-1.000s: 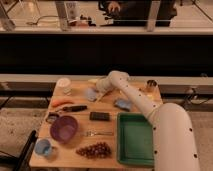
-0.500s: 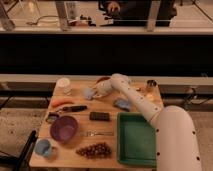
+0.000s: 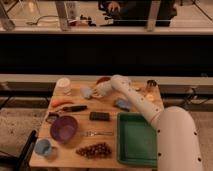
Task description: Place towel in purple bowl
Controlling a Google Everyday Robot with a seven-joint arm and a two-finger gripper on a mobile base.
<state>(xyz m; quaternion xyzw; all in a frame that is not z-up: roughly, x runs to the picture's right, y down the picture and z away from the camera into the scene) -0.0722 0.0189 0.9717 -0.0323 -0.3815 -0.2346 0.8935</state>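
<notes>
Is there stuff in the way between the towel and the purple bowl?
Yes. A dark-handled tool and an orange carrot-like thing lie flat between the pale blue towel and the purple bowl. The claw is right beside the towel, with nothing visible between them.

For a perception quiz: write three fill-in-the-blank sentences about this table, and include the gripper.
1. The bowl beside the fork is coloured ____.
2. The large tray is coloured ____.
3. The gripper is at the pale blue towel, which lies on the table, not in the ____.
Missing words: purple; green; bowl.
</notes>
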